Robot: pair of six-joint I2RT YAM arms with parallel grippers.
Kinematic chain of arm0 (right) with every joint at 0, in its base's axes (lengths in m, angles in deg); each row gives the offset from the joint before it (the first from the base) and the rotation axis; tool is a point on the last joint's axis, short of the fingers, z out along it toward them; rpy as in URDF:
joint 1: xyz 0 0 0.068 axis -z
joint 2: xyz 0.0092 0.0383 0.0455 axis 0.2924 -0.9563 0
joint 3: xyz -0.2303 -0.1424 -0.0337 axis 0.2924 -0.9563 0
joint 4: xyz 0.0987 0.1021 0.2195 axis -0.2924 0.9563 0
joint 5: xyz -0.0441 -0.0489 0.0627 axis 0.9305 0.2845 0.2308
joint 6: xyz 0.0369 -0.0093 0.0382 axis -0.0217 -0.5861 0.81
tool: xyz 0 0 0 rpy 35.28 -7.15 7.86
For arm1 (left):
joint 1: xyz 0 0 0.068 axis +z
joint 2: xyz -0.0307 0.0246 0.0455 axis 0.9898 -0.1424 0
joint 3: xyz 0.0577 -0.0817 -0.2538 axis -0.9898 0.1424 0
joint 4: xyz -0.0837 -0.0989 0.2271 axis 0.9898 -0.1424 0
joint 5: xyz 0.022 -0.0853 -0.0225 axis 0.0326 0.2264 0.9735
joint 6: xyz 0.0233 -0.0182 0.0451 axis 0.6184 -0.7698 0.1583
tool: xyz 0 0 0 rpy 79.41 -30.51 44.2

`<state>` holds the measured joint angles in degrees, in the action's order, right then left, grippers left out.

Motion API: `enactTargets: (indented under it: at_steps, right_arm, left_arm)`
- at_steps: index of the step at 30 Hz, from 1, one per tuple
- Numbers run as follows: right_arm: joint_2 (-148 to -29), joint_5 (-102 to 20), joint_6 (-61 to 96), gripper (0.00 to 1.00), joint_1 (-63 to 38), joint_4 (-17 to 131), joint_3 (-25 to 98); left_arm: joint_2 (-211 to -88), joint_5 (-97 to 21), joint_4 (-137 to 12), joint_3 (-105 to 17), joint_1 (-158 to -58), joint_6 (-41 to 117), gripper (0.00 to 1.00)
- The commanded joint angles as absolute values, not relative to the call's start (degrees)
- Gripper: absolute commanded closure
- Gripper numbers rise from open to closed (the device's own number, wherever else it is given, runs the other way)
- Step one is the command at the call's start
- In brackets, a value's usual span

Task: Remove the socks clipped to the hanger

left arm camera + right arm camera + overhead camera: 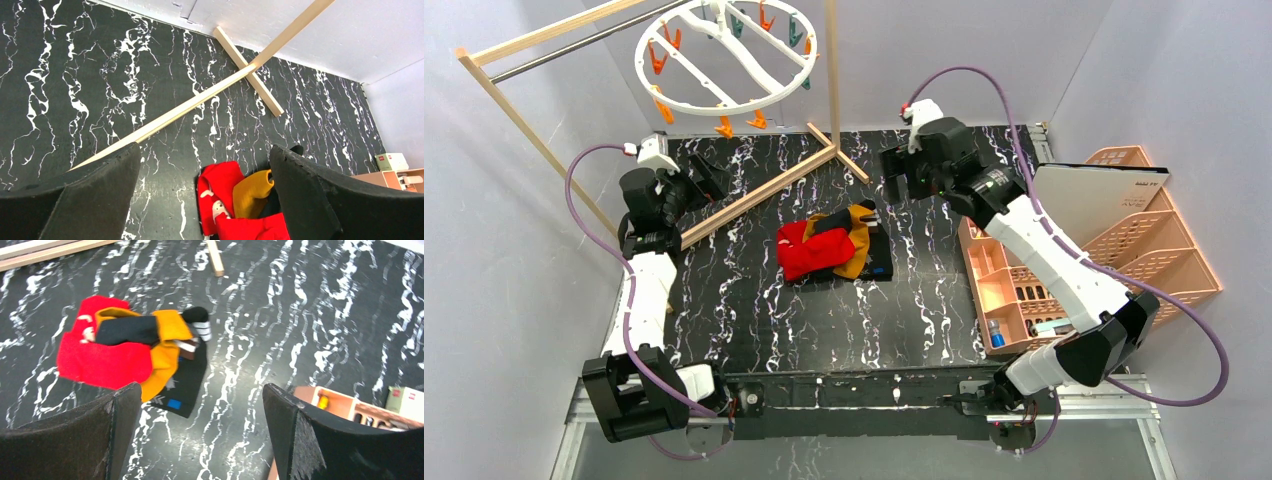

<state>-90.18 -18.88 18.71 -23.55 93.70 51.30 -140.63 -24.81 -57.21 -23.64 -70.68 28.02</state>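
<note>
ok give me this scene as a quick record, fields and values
socks: red, mustard and black, heaped mid-table
hanger: hanging at the rack, no sock seen on it
clips: orange and teal, none seen gripping anything
left jaws: open, empty, above the table near the rack's base
right jaws: open, empty, above the table right of the heap
organiser: peach, at the table's right edge
task state: looks not done

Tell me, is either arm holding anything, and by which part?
Nothing is held. The left gripper and right gripper are open and empty; the red, mustard and black fabric socks lie loose.
</note>
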Motion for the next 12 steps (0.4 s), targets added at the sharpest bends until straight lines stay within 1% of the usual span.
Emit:
enactTargets:
  at_steps: [1,5,7,8,9,10,12]
  right_arm:
    - [-86.7,-17.3,20.1,0.01,-17.9,95.9,51.8]
    - [-84.7,-17.8,20.4,0.01,-16.5,94.7,50.0]
    - [-84.7,-18.2,20.3,0.11,-16.4,94.7,49.8]
    - [-84.7,-18.2,20.3,0.14,-16.5,94.7,49.7]
    - [-84.6,-17.9,20.4,0.14,-16.4,94.7,49.6]
    - [-84.4,-17.2,20.7,0.14,-16.4,94.4,49.4]
    - [-83.6,-16.8,20.8,0.06,-16.4,93.7,49.0]
  left_arm:
    - [-140.4,-26.3,-59.0,-25.5,-70.5,28.9,0.02]
    - [-140.0,-26.3,-58.5,-24.9,-70.5,28.6,0.02]
    - [-140.0,-26.3,-58.6,-24.9,-70.5,28.7,0.02]
    - [-140.1,-26.2,-58.6,-25.1,-70.5,28.7,0.02]
    - [-140.1,-26.1,-58.8,-25.2,-70.5,28.7,0.02]
    - [-140.1,-26.1,-59.0,-25.3,-70.5,28.8,0.02]
    - [-139.7,-26.2,-59.3,-25.3,-70.5,29.0,0.02]
